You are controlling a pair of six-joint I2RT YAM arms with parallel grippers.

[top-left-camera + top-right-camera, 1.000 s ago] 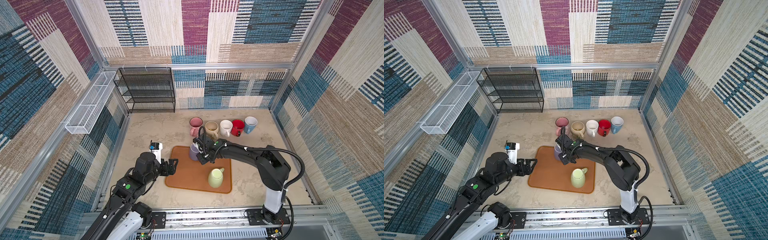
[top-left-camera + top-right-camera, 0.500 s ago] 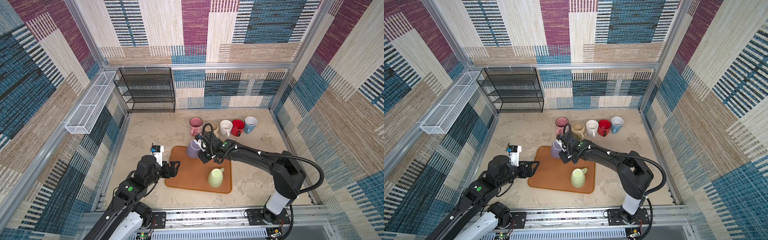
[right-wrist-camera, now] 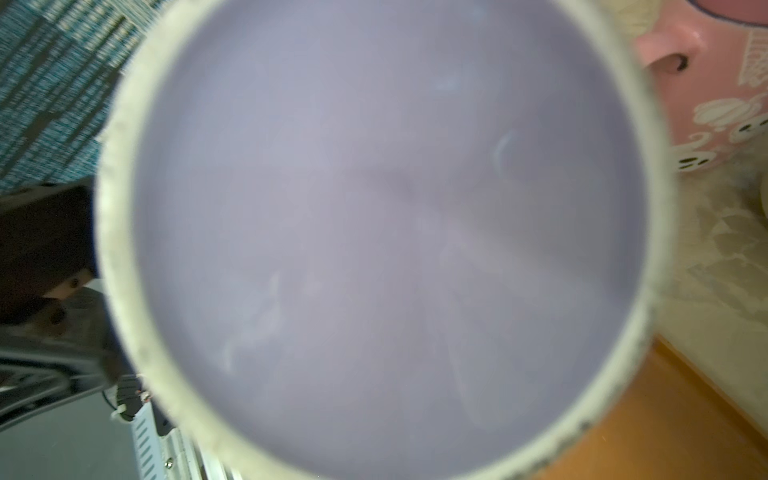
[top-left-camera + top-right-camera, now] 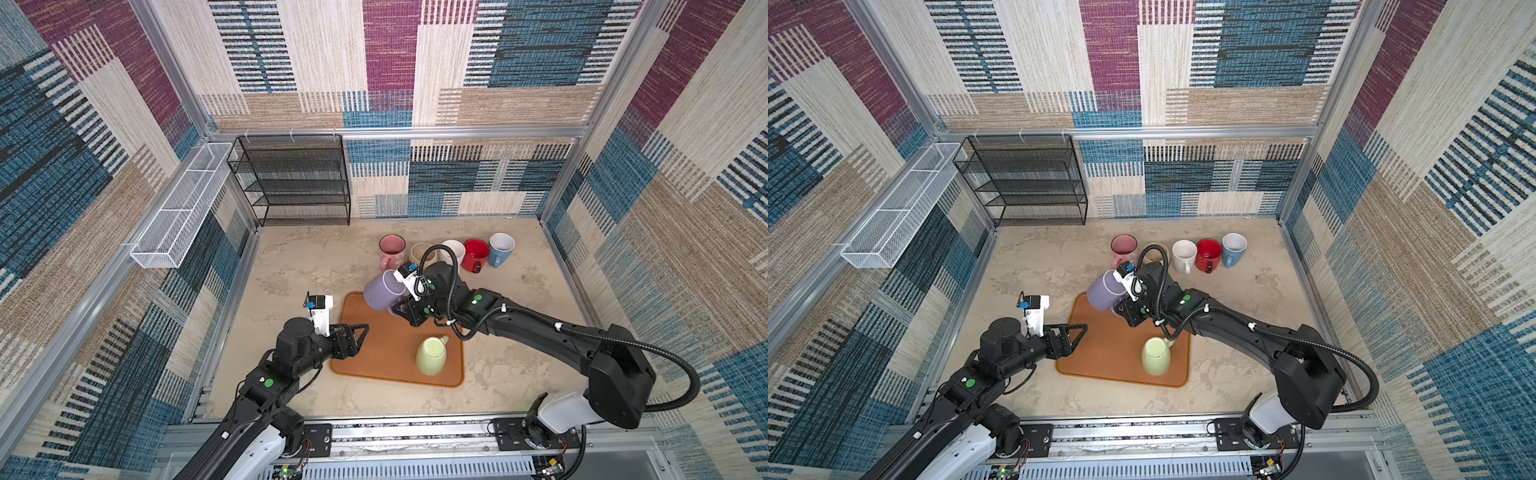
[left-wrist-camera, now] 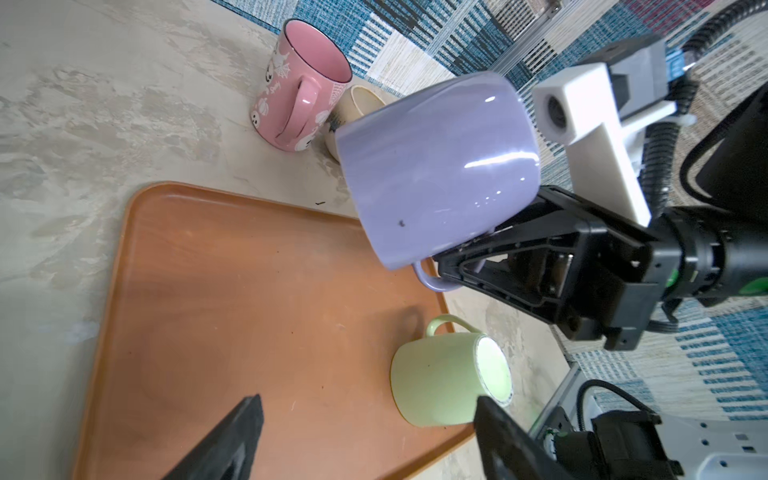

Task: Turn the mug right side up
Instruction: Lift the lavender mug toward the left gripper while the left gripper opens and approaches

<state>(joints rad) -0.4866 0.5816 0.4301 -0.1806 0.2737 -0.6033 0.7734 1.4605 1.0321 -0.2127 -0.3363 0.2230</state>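
Black mesh shelf (image 4: 291,183) near wall-hung white wire basket (image 4: 183,208)

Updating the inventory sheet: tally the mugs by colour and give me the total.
Pink ceramic mug: 1
Beige ceramic mug: 1
White ceramic mug: 1
Red ceramic mug: 1
Light blue ceramic mug: 1
Lilac ceramic mug: 1
Pale green ceramic mug: 1
Total: 7

— What colours are the mugs?
— A plain lilac mug (image 4: 381,293), a pale green mug (image 4: 432,356), and a pink mug (image 5: 272,99) with white pumpkins and webs.
— The tray?
— The tray (image 4: 374,363) is orange-brown. The walls (image 4: 390,50) are blue, maroon and beige striped patchwork.
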